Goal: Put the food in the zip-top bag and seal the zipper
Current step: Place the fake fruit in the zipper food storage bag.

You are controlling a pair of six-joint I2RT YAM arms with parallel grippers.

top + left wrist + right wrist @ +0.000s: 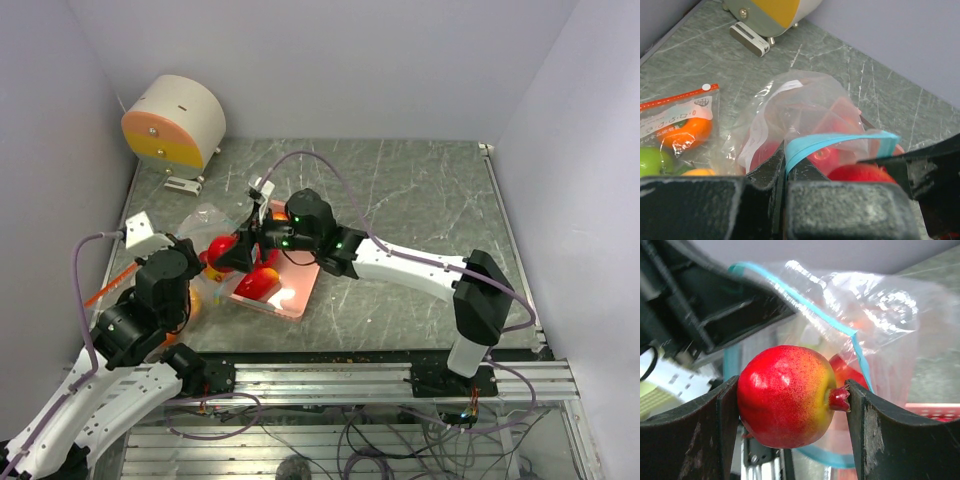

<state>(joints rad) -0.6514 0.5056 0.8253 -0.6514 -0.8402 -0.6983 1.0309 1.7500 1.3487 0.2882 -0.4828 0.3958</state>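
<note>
Holding a glossy red-and-yellow round fruit (782,390) across its middle, the right pincer (791,402) stands wide at the mouth of the crinkly clear plastic bag (805,95). The left pincer (786,167) is closed on its teal-blue zipper strip (840,141). The fruit looks firm and slippery, the film limp.

A lab test cell: pale walls (350,60), aluminium rails (400,381), loose cables (385,440).

Your left pincer (203,254) and right pincer (243,253) sit close together at the clear bag (208,221), left side of the bench (420,200). There's a red fruit (221,246) between them. Your right arm crosses the pink basket (296,296), where a second red fruit (258,284) lies.
</note>
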